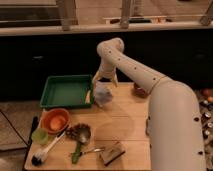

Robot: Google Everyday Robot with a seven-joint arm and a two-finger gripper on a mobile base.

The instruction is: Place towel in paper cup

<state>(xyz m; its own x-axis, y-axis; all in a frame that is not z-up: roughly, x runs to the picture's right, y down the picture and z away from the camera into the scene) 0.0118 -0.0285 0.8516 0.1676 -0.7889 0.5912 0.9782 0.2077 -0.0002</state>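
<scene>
A pale, crumpled towel point(102, 95) sits on the wooden table point(125, 125) at its far side, just right of the green tray point(67, 91). My gripper point(102, 83) hangs straight above the towel, well above its top. The white arm point(145, 80) arches down to it from the right. I cannot make out a paper cup apart from the pale bundle under the gripper.
An orange bowl point(55, 120) and a small green cup point(40, 136) stand at the left front. A brush point(44, 151), a metal ladle point(81, 134), a green-handled tool point(76, 153) and a brown block point(112, 153) lie near the front edge. A red object point(139, 91) sits behind the arm.
</scene>
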